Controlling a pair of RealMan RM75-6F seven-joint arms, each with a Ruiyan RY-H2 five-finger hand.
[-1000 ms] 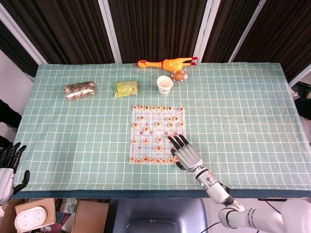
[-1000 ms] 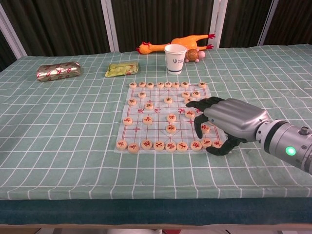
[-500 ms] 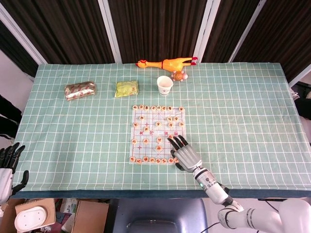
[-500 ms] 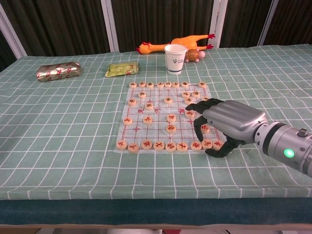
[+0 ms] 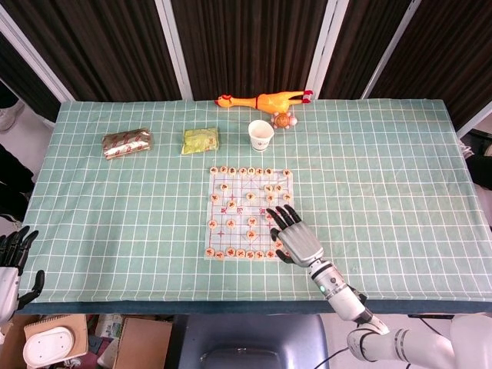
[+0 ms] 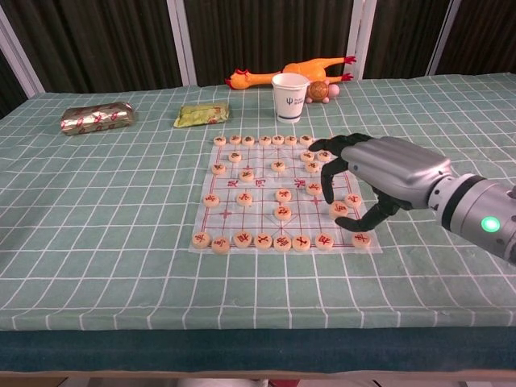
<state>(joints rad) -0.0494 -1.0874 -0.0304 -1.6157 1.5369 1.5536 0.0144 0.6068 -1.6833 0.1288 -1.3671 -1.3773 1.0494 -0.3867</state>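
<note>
Chess pieces (image 6: 339,209) sit scattered on the board (image 6: 260,211) mid-table, one picked up afaict. My right hand (image 6: 379,179) hovers over the board's right side, fingers spread, holding a chess piece. Left hand (image 5: 14,257) idle, open.

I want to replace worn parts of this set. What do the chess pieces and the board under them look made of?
The chess pieces look like pale wood, matte, with red or dark marks on top, though light plastic is possible. The board looks like a thin translucent plastic or paper sheet: it lies flat, and the green cloth tints it.
</note>
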